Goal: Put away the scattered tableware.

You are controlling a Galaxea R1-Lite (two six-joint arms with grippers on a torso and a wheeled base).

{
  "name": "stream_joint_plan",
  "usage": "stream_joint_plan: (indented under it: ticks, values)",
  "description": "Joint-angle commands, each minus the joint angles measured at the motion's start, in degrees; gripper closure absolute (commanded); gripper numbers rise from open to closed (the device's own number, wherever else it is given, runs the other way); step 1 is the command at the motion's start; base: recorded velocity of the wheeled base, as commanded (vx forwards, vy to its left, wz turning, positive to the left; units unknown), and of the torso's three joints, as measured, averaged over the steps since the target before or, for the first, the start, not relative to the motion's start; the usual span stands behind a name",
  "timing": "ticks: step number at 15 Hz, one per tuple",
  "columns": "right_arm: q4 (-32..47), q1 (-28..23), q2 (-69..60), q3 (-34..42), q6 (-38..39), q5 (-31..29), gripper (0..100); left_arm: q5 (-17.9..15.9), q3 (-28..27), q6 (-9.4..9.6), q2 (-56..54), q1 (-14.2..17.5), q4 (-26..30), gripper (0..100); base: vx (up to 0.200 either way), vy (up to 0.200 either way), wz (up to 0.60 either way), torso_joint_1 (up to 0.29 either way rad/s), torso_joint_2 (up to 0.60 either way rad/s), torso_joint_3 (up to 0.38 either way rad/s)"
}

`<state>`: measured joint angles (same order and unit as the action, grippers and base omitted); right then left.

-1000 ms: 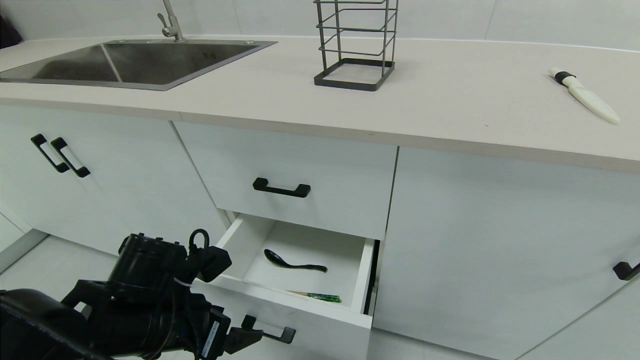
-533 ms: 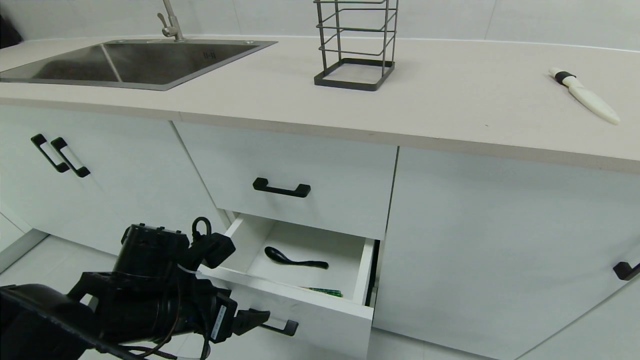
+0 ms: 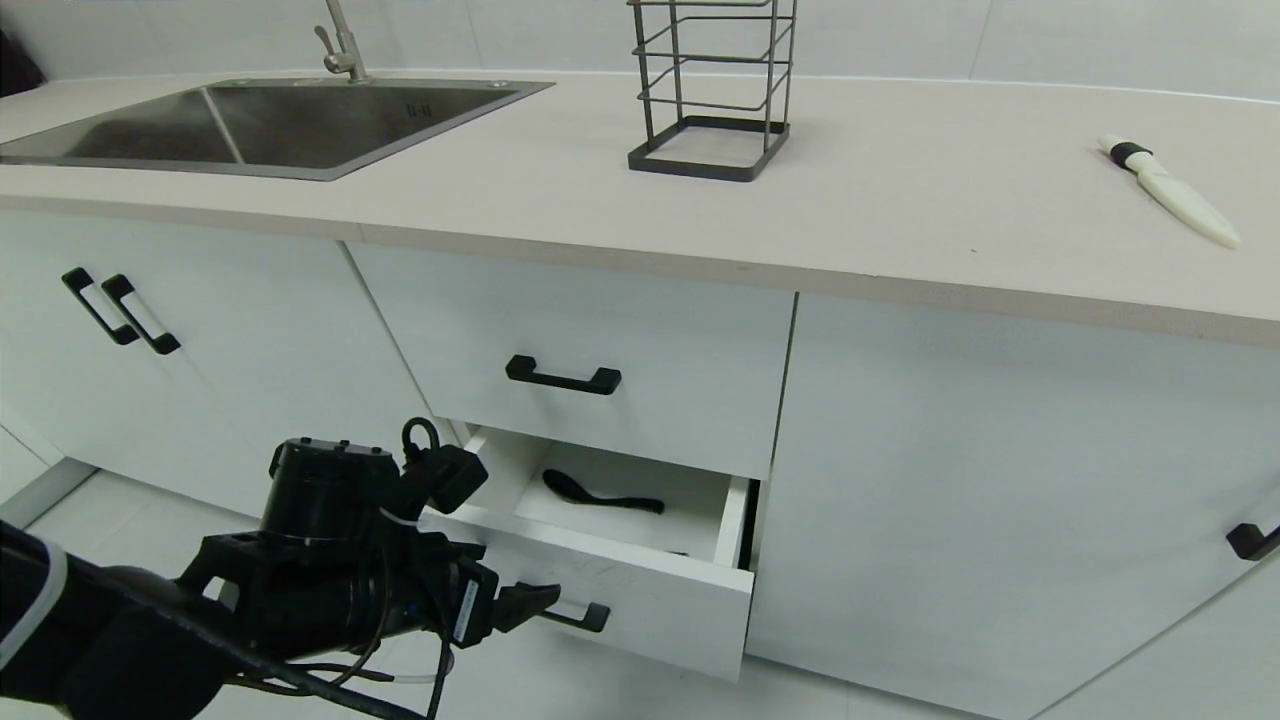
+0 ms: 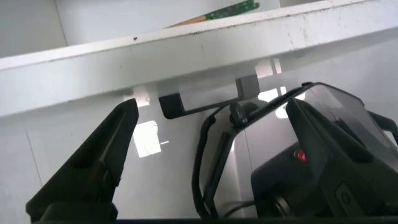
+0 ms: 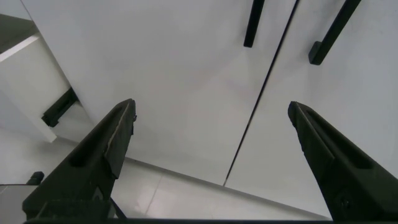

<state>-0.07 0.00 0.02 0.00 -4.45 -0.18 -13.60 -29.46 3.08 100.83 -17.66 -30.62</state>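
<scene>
- The left gripper (image 3: 535, 603) sits low in front of the lower drawer (image 3: 640, 600). Its fingers are spread apart and hold nothing.
- In the left wrist view the drawer's black handle (image 4: 171, 104) lies between the two fingertips. I can see a gap on either side of it.
- That lower drawer stands partly out from the cabinet front, with its inside open to view from above.
- A black spoon (image 3: 603, 495) lies flat on the drawer floor toward the back, its bowl end pointing to the robot's left.
- Green-ended chopsticks (image 4: 233, 10) lie inside the drawer too, just behind its front panel. The left wrist view sees them over the panel's top edge.
- A cream-coloured knife (image 3: 1168, 190) with a black band near one end lies flat on the countertop (image 3: 900, 200), far over on the robot's right.
- The knife is well apart from the dark wire rack (image 3: 712, 90), which stands upright near the middle of the counter.
- The upper drawer (image 3: 600, 340) is shut, and its black handle sits straight above the open one.
- The right gripper (image 5: 211, 112) has its fingers wide apart, gripping nothing. It faces a pair of white cabinet doors (image 5: 186, 93) with black bar handles.
- A steel sink (image 3: 270, 115) is set into the counter on the robot's left, with a faucet (image 3: 340, 45) behind it.
- Two more black handles (image 3: 120, 310) sit side by side on the cabinet doors under the sink.
</scene>
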Motion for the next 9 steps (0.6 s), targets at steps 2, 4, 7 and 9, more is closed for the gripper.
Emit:
stream_joint_plan:
  ticks: [2,4,7,9]
  values:
    - [-0.01,0.00,-0.02,0.00,-0.03,0.01,0,-0.02,-0.42,-0.01,3.85,0.00,-5.50,0,0.000,0.000,0.00,0.000,0.00,0.000]
    - [-0.01,0.00,-0.02,0.00,-0.03,0.01,0,-0.19,-0.68,-0.10,5.78,0.00,-10.42,0,0.000,0.000,0.00,0.000,0.00,0.000]
    - [-0.01,0.00,-0.02,0.00,-0.03,0.01,0,-0.37,-0.77,-0.10,8.68,0.00,-16.22,0,0.000,0.000,0.00,0.000,0.00,0.000]
    - [-0.01,0.00,-0.02,0.00,-0.03,0.01,0,-0.37,-1.82,-0.10,10.53,0.00,-19.04,0,0.000,0.000,0.00,0.000,0.00,0.000]
